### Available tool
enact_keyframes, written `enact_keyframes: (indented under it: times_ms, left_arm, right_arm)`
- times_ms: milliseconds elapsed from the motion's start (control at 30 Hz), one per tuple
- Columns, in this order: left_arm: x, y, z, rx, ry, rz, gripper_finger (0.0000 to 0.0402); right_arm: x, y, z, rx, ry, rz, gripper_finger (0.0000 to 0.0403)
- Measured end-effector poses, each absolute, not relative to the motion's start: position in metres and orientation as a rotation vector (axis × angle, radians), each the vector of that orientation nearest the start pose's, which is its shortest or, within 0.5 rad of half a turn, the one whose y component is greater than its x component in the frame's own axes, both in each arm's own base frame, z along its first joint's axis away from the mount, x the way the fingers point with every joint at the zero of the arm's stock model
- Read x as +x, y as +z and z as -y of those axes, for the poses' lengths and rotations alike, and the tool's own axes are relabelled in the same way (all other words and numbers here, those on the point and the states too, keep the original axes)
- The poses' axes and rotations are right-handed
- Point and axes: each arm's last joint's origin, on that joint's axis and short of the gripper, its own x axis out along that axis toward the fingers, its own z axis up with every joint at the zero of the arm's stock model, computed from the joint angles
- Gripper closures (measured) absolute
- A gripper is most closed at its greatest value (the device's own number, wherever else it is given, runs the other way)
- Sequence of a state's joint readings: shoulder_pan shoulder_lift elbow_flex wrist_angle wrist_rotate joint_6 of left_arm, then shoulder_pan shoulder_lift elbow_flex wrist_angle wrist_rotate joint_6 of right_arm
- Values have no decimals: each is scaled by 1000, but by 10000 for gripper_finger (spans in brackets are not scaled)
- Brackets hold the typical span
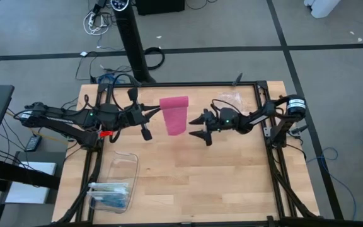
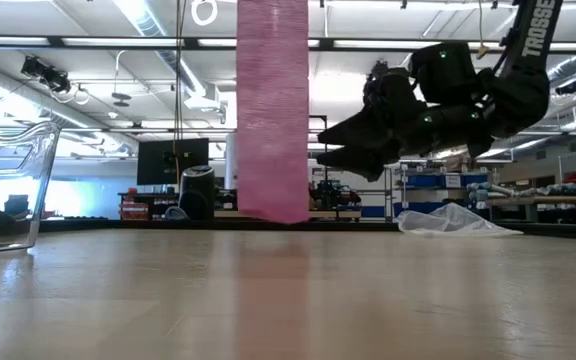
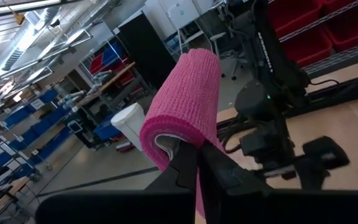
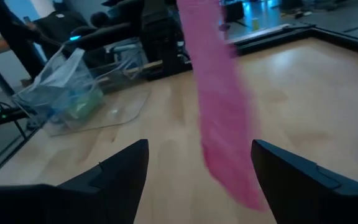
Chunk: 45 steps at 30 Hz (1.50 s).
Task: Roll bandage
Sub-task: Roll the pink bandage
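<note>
Clear plastic box [image 1: 113,185] beside left arm

Legible markings: one brand name only.
White capital letters reading "TROSSE" are seen in the low view on the dark arm [image 2: 530,40] at the upper right, running up the arm and cut off by the picture's top edge. "TROSSEN" can also be read on the dark arm in the left wrist view. No other text, number, label or sign can be read in the high view or in either wrist view; any printing on the far shelves and bins is too small to be made out.
</note>
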<state>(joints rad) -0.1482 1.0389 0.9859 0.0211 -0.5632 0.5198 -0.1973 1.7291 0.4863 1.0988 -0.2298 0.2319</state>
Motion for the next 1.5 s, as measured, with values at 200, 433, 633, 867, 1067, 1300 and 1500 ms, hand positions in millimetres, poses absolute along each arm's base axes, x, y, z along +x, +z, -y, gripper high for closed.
enact_keyframes:
  times_ms: [200,433,633,867,1067,1300,1500]
  left_arm:
    - [226,375,18,522,399,-134,396]
    - [226,375,18,522,399,-136,396]
    - [226,375,16,524,406,-138,396]
    - [226,377,15,535,419,-125,396]
    - [224,383,14,531,437,-84,396]
    - [222,388,13,532,450,-39,396]
    - [215,394,12,546,479,-23,396]
  right_arm:
    - [302,128,56,222,-38,-165,121]
    - [299,127,64,251,-35,-153,113]
    - [314,137,55,254,-6,-131,113]
    - [325,138,45,223,3,-201,143]
    - [326,137,41,235,-16,-213,173]
    - [327,136,35,221,-32,-220,232]
    - [328,135,23,225,-8,-229,362]
